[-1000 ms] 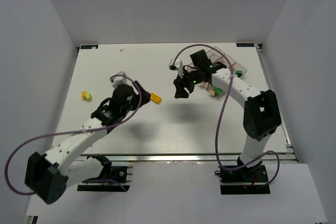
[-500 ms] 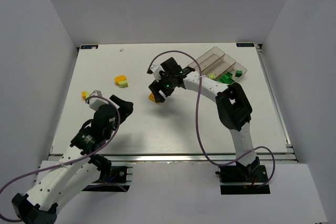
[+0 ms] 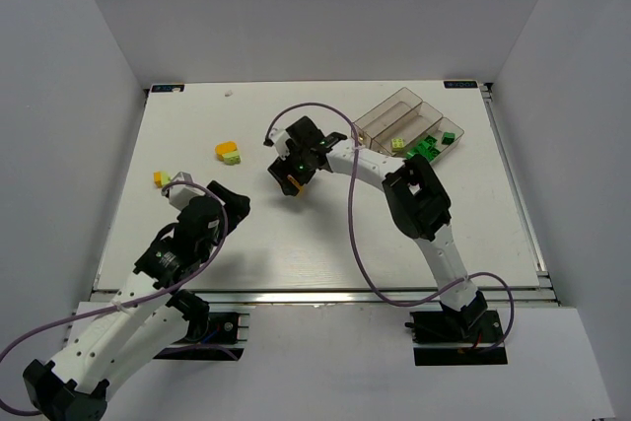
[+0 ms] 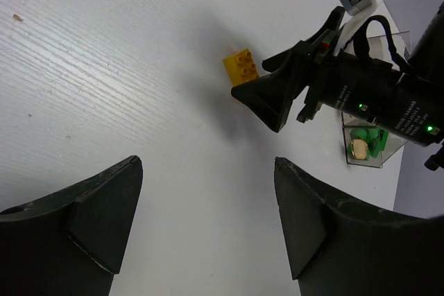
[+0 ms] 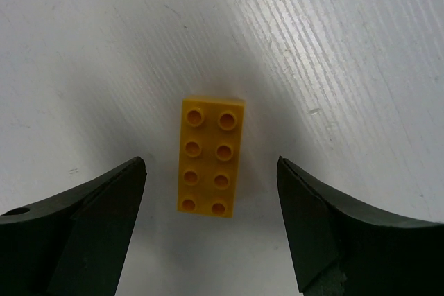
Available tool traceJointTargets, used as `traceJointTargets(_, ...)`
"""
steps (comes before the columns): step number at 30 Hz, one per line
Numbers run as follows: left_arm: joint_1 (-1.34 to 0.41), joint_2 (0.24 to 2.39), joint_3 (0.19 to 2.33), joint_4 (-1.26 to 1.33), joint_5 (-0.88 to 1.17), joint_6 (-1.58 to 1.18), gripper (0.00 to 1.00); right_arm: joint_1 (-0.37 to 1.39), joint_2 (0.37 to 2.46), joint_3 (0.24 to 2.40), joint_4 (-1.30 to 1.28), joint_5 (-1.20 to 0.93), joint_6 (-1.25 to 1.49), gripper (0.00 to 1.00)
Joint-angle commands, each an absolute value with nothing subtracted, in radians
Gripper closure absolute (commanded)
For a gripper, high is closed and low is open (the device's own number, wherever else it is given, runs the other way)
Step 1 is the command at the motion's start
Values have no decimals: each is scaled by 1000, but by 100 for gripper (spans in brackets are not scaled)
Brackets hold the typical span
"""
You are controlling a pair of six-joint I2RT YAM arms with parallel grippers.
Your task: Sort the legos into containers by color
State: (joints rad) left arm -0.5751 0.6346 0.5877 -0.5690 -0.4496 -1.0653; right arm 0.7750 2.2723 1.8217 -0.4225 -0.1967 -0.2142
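Observation:
An orange-yellow 2x4 lego (image 5: 211, 157) lies flat on the white table, studs up. My right gripper (image 5: 211, 163) is open just above it, one finger on each long side, not touching. In the top view the right gripper (image 3: 288, 178) covers most of this brick. The left wrist view shows the brick (image 4: 241, 67) beside the right gripper (image 4: 281, 95). My left gripper (image 3: 235, 200) is open and empty, pulled back to the near left (image 4: 207, 164). The three joined clear bins (image 3: 386, 108) stand at the far right and hold dark green legos (image 3: 426, 148) and a lime one (image 3: 397, 143).
An orange brick joined to a lime one (image 3: 228, 153) lies left of the right gripper. A small orange and lime pair (image 3: 161, 179) lies near the table's left edge. The right arm's purple cable (image 3: 353, 234) loops over the table's middle. White walls close in three sides.
The right arm moved left and down to hover over the orange brick. The left arm pulled back toward the near left, away from that brick, uncovering the joined orange and lime bricks.

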Motion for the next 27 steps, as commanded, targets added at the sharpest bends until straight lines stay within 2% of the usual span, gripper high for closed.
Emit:
traceJointTargets(1,-571,621,601,-592,-469,-1083,14,782,2283,1865,-393,-166,-227,20)
traceJointTargets(5,-571,620,603,-594,-474,-1085,14,784,2298,1867,-382,-146,-230,24)
traceJointTargets(7,-571,623,604,-594,-479,-1081,14,784,2299,1867,-383,-147,-236,31)
traceJointTargets(11,-571,632,603,-586,-479,-1077,14,784,2286,1855,-380,-164,-271,52)
traceJointTargets(14,-571,641,603,-580,-480,-1072,14,781,2249,1835,-362,-170,-293,62)
traceJointTargets(17,-571,644,601,-575,-480,-1068,14,770,2177,1778,-313,-187,-313,79)
traceJointTargets(19,-571,646,595,-571,-480,-1068,14,759,2119,1740,-285,-201,-325,86)
traceJointTargets(20,-571,644,594,-568,-479,-1066,14,746,2097,1726,-278,-207,-333,93)
traceJointTargets(23,-571,646,586,-560,-476,-1063,14,706,2022,1672,-241,-215,-356,100)
traceJointTargets(27,-571,650,583,-552,-472,-1058,13,621,1941,1644,-284,-322,-474,100)
